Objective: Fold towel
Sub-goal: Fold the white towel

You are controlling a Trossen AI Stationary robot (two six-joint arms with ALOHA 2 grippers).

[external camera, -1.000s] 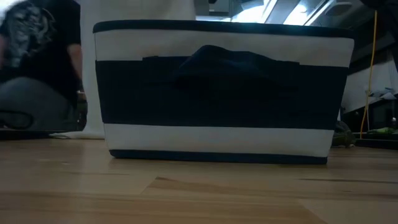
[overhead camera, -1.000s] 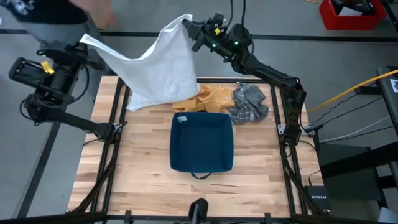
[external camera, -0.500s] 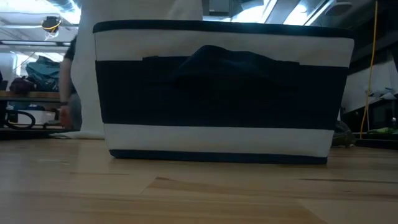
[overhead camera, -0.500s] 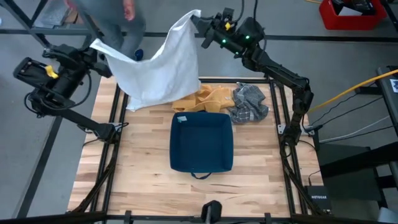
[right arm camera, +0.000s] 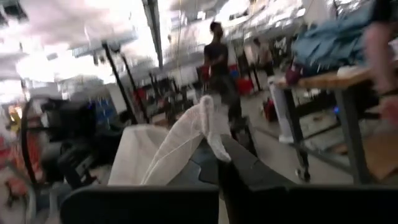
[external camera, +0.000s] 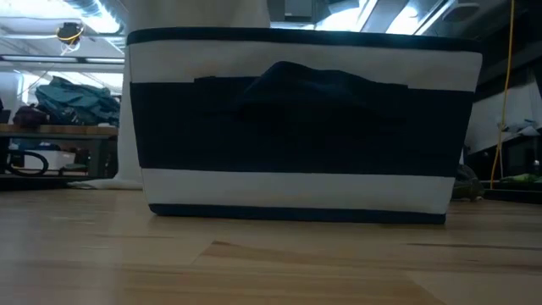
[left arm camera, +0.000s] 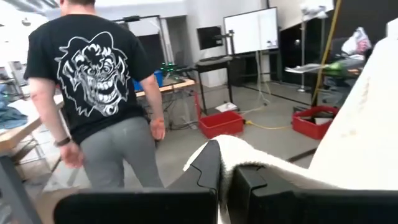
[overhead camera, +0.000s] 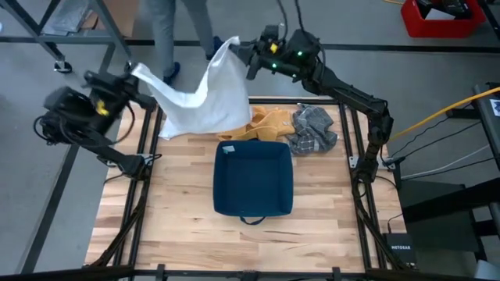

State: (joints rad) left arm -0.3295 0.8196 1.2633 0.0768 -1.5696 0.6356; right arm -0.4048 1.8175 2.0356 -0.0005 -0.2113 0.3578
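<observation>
— While you look down from up high, what do you see on the table [overhead camera: 180, 203]?

— It is light wood with dark rails on both sides. A dark blue bin [overhead camera: 253, 178] sits in the middle, open on top. Behind it lie a yellow cloth [overhead camera: 269, 122] and a grey checked cloth [overhead camera: 314, 129], side by side and touching.

— Where is the towel [overhead camera: 201, 100]?

— My two pincers hold it up by its top corners at the far left of the table. It sags between them and its bottom edge lies on the wood beside the yellow cloth. My left gripper [overhead camera: 139, 81] is pinched shut on one corner, out past the table's left rail. My right gripper [overhead camera: 244, 55] is pinched shut on the other corner, beyond the far edge.

— Can you see the pinch up close?

— Yes. White cloth is squeezed between my left fingers [left arm camera: 210, 167], and also between my right fingers [right arm camera: 239, 165].

— What is in the room?

— A person [left arm camera: 102, 93] in a black shirt with a white drawing stands with their back to my left wrist. The floor is grey. There are red bins [left arm camera: 221, 123], a white screen [left arm camera: 251, 30], and bright lights overhead. From table height the bin's white and dark stripes fill most of the view.
</observation>
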